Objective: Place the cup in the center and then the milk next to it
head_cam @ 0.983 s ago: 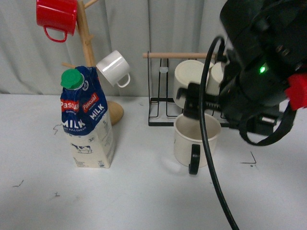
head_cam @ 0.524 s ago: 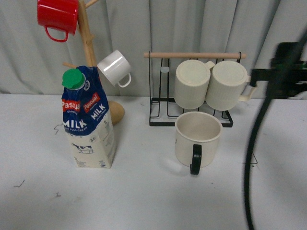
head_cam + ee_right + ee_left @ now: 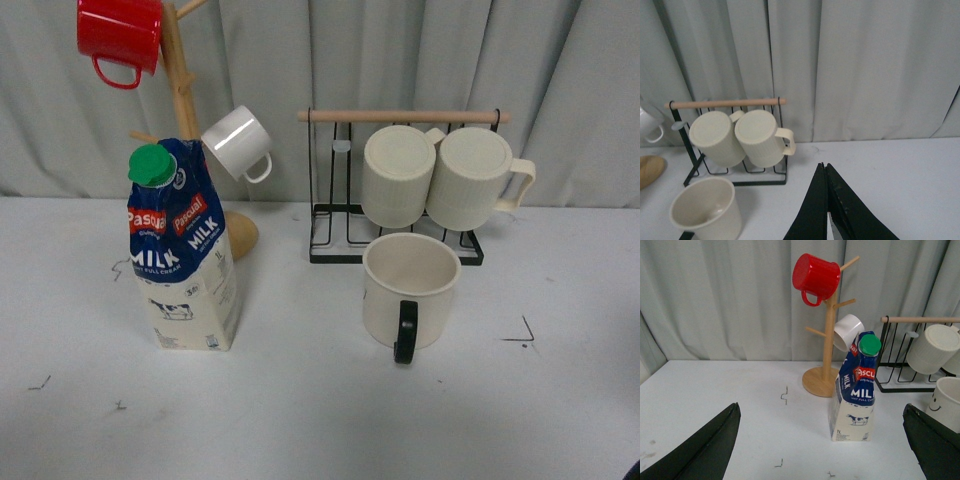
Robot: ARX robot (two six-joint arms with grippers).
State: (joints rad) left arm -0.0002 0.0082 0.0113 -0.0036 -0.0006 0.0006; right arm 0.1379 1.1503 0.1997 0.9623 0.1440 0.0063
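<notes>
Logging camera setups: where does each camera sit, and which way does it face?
Front view: on the body, facing the milk carton and black-handled cup; no arm clearly shows.
Left wrist view: on the left arm, facing the carton and mug tree; open left pincer frames it.
Right wrist view: on the right arm, facing the mug rack; shut right pincer shows.
All share the cup.

5 mugs (image 3: 411, 290); 1 milk carton (image 3: 185, 250); 2 racks (image 3: 400, 116)

White table (image 3: 300, 420) with milk (image 3: 185, 262), cup (image 3: 411, 292), rack (image 3: 340, 116), stand (image 3: 243, 236)
</notes>
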